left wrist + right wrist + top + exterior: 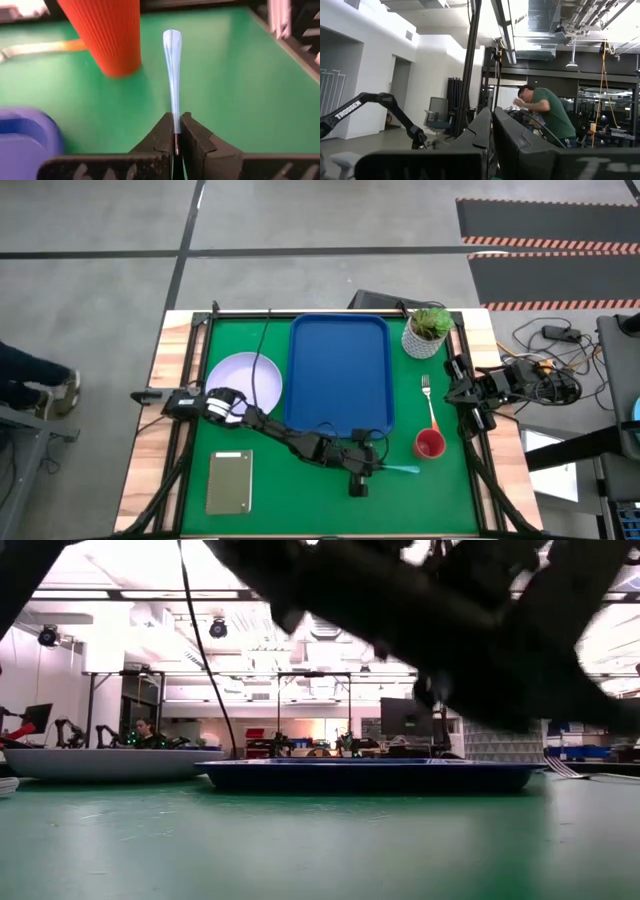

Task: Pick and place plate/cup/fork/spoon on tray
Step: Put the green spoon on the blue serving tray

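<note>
Left end effector clamps the spoon handle, tray untouched.

Left end effector (pixel 176 136) is clenched thin on the blue-handled spoon (pixel 172 75), low over the green table (pixel 300 500); the pinch sits near the middle, though it may swing or slip on lifting. The red-orange cup (pixel 110 35) stands just beside and ahead, easy to knock. Blue tray (pixel 338 370) lies behind. Right end effector (pixel 490 132) waits clenched, pulled off to the table's edge.

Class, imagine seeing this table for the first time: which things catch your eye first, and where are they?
The big blue tray sits empty mid-table. In front of it, the left gripper has its fingers shut on the blue-handled spoon, beside the red-orange cup. The lavender plate lies left of the tray.
</note>
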Robot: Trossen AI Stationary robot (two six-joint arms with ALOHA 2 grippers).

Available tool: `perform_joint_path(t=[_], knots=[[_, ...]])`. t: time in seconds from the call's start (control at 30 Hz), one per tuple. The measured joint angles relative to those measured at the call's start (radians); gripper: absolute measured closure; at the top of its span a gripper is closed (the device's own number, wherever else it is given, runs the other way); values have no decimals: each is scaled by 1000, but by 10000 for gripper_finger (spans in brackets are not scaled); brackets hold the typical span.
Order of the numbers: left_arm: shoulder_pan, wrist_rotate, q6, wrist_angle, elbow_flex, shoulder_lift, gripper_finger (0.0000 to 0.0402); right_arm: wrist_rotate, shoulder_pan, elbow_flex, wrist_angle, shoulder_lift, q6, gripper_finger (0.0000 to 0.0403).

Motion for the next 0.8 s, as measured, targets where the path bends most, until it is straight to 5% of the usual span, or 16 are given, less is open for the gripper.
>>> perform_joint_path(t=[0.47,0.8], knots=[[15,-112,121,-276,-143,-278,400,-11,0,0,-1,-2,9,394],[124,-114,87,-251,-348,-415,400,-11,0,0,-2,-1,10,394]])
